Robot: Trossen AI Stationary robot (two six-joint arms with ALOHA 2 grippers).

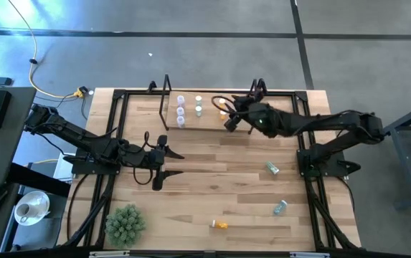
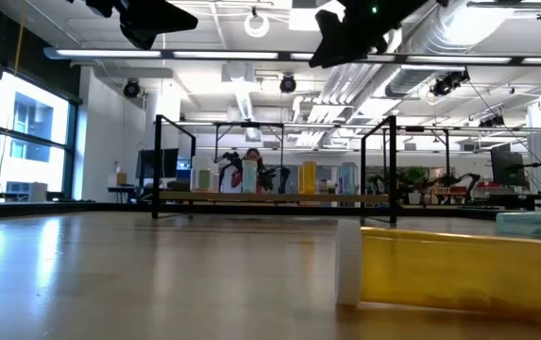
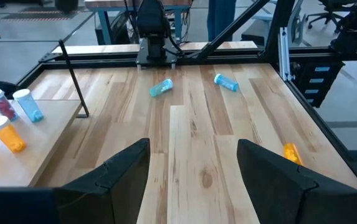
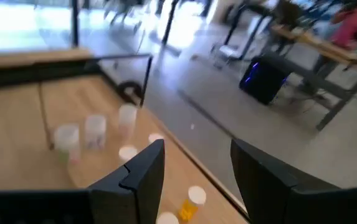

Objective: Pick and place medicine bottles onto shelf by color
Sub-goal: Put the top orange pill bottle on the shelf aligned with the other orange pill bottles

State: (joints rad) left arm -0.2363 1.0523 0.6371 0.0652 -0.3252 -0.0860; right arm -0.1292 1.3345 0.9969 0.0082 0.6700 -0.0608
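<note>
bottles [image 1: 189, 107] already stand on the shelf [image 1: 205, 119]; three lie loose beyond it. right gripper [image 1: 231, 122] hovers there, wide and empty; left gripper [image 1: 168, 163] waits, wide.

Left gripper [image 1: 168, 163] rests mid-table, fingers spread; right gripper [image 1: 228, 113] reaches far, fingers parted.

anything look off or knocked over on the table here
Three medicine bottles lie on their sides off the shelf: an orange bottle near the front edge and two teal bottles on the right. Nothing looks spilled.
</note>
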